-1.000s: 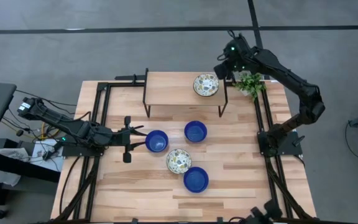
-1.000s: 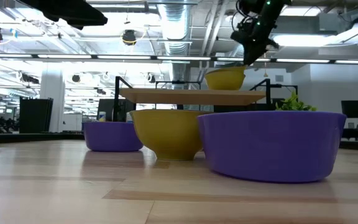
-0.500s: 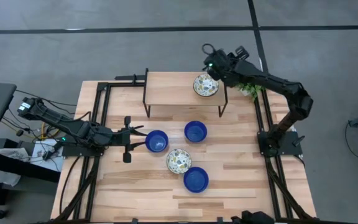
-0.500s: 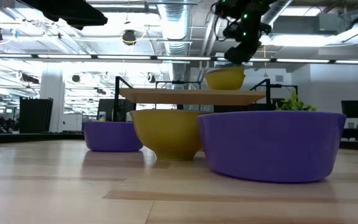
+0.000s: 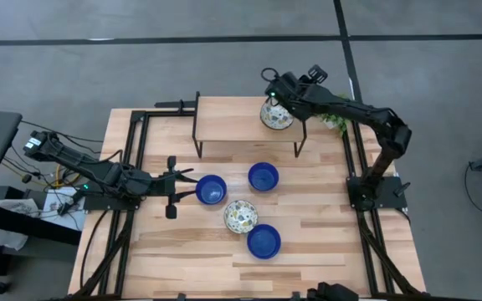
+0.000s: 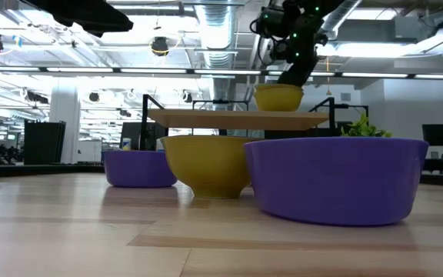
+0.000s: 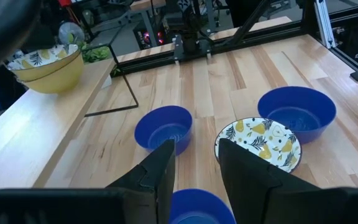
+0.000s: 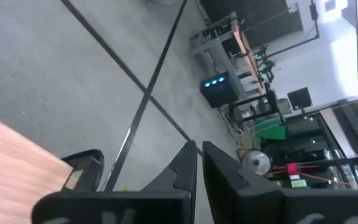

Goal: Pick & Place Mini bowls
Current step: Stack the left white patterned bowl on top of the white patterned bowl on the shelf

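Note:
Three cobalt blue mini bowls [image 5: 211, 190], [image 5: 264, 176], [image 5: 264, 241] and one floral cream bowl [image 5: 241, 216] stand on the table. More floral bowls, stacked [image 5: 277, 114] [image 7: 45, 62], sit on a raised wooden shelf [image 5: 224, 117]. My right gripper [image 5: 271, 81] [image 8: 197, 165] hovers shut by the shelf's far right corner, pointing out past the table's far edge. My left gripper [image 5: 174, 188] [image 7: 197, 171] hovers partly open beside the left blue bowl.
A small green plant [image 5: 335, 117] [image 6: 364, 127] stands right of the shelf under the right arm. Black frame rails [image 5: 141, 150] run along the table's left and right sides. Bare wood lies along the near edge [image 5: 182, 259].
My right gripper has turned almost in place by the shelf's far right corner. The bowls and my left arm have kept still.

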Robot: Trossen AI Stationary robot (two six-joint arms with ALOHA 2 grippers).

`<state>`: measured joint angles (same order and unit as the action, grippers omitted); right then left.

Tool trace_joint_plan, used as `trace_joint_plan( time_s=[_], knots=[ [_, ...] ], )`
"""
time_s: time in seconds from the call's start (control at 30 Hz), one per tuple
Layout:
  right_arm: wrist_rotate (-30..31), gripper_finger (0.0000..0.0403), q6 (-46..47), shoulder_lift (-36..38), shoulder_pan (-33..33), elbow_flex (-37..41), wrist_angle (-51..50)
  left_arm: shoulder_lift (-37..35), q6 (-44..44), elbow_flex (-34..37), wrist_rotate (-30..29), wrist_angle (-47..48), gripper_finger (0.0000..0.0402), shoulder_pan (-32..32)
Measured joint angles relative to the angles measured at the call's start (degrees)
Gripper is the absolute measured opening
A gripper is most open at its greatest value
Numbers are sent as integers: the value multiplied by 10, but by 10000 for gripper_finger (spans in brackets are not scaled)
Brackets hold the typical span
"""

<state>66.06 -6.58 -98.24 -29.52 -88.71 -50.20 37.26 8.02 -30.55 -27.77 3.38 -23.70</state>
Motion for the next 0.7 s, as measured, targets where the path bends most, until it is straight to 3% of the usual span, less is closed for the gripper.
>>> trace_joint_plan(
  time_s=[0.2, 0.4, 0.7],
  knots=[
    [-1, 15, 6, 38, 3, 0, 6, 0, 0, 0, 0, 0, 123, 0],
    [-76, 15, 53, 72, -5, 0, 60, 0, 0, 0, 0, 0, 123, 0],
    [-136, 7, 130, 32, -35, 0, 180, 1, 0, 0, 0, 0, 123, 0]
  ],
)
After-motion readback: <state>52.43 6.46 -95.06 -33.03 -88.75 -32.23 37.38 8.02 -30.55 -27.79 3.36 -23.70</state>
